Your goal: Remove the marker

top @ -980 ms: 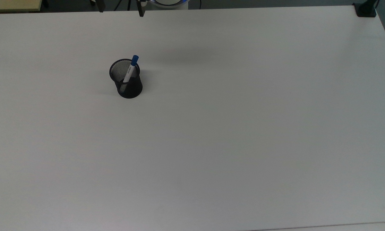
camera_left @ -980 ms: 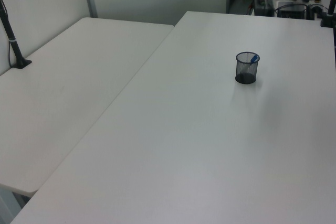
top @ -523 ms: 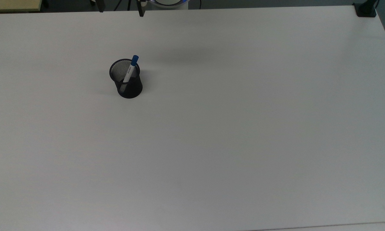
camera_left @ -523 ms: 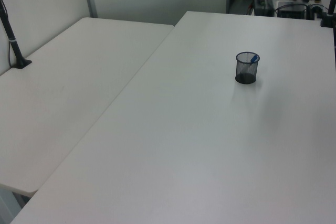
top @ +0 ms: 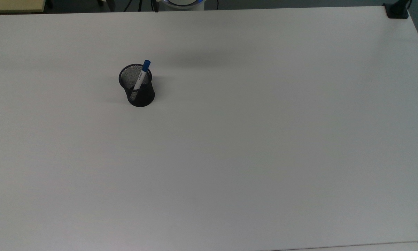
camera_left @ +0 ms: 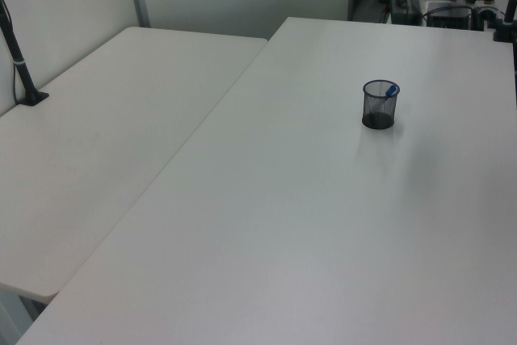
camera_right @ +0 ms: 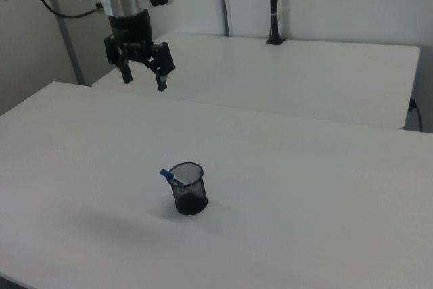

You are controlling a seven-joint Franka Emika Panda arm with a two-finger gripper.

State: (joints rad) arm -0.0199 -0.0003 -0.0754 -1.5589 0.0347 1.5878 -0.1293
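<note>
Black mesh forms the cup (top: pixel 137 85) that holds the marker (top: pixel 141 75) in the top view, standing on the white table (top: pixel 250 146) toward ten o'clock from the table's middle. The white barrel leans inside the cup, its blue cap jutting over the rim at about one o'clock.

From the left view, the cup (camera_left: pixel 380 104) sits toward two o'clock from the table's (camera_left: pixel 291 224) centre, and the marker's (camera_left: pixel 390 91) blue cap rests against the rim at roughly two o'clock. A second white table (camera_left: pixel 97 135) adjoins at nine o'clock.

Seen in the right view, the gripper (camera_right: pixel 143 82) hangs high above the table (camera_right: pixel 304 187), well apart from the cup (camera_right: pixel 189 189), toward eleven o'clock from it. Its fingers are spread and hold nothing. The marker (camera_right: pixel 169 176) pokes its cap over the cup's rim at ten o'clock.
</note>
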